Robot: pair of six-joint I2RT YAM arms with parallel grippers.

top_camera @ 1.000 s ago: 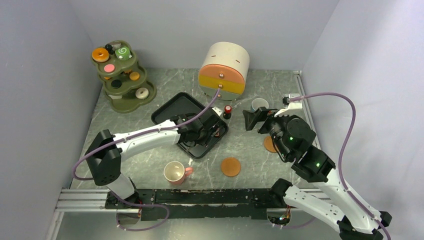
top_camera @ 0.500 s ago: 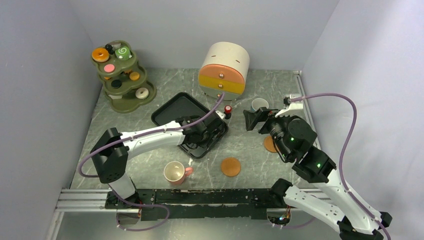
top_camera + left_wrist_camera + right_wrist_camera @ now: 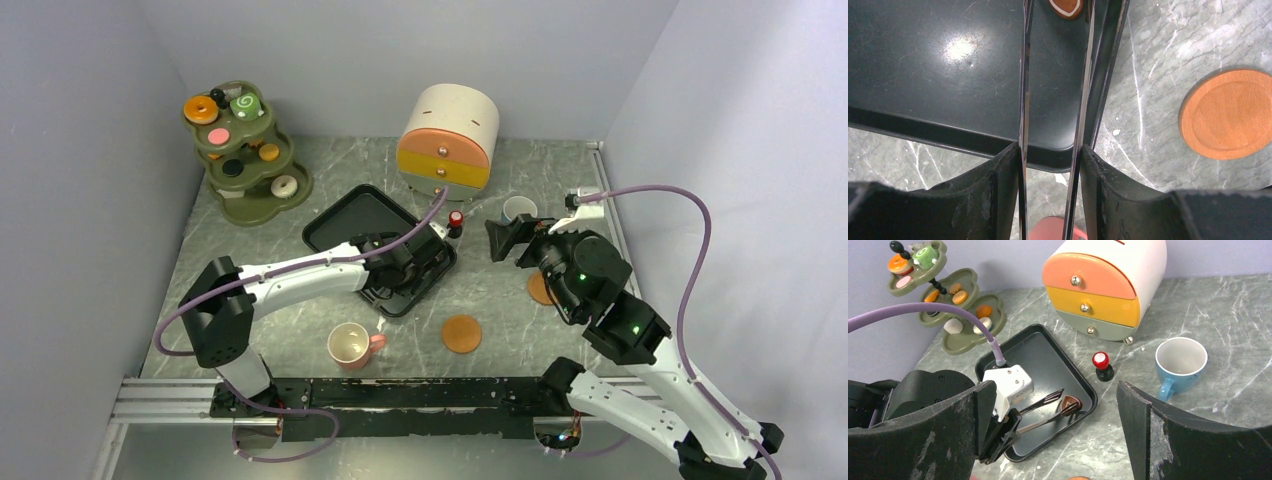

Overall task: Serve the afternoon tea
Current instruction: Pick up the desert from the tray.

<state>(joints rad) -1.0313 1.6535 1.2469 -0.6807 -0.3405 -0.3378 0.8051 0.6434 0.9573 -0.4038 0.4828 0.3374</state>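
Observation:
My left gripper (image 3: 1050, 150) is shut on a pair of slim metal tongs (image 3: 1024, 100), squeezing them partway. Their tips reach over the black tray (image 3: 938, 65) to a brown cookie (image 3: 1069, 403) lying near the tray's right corner; one tip lies against it, the other stands apart. My right gripper (image 3: 512, 240) hovers open and holds nothing, near the blue cup (image 3: 518, 210). The pink cup (image 3: 350, 345) stands at the near side. Two orange saucers (image 3: 462, 333) (image 3: 541, 288) lie on the table. An orange doughnut (image 3: 201, 108), a green swirl roll (image 3: 246, 104) and a white doughnut (image 3: 284, 186) sit on the tiered stand (image 3: 232, 205).
A rounded chest of drawers (image 3: 450, 135) stands at the back centre, and a small red-topped stamp (image 3: 456, 220) sits just in front of it beside the tray. Grey walls close in the left, back and right sides.
The left arm's elbow has swung a little to the right and its gripper has drawn slightly nearer. The tongs have been squeezed a touch narrower. The right arm has not moved.

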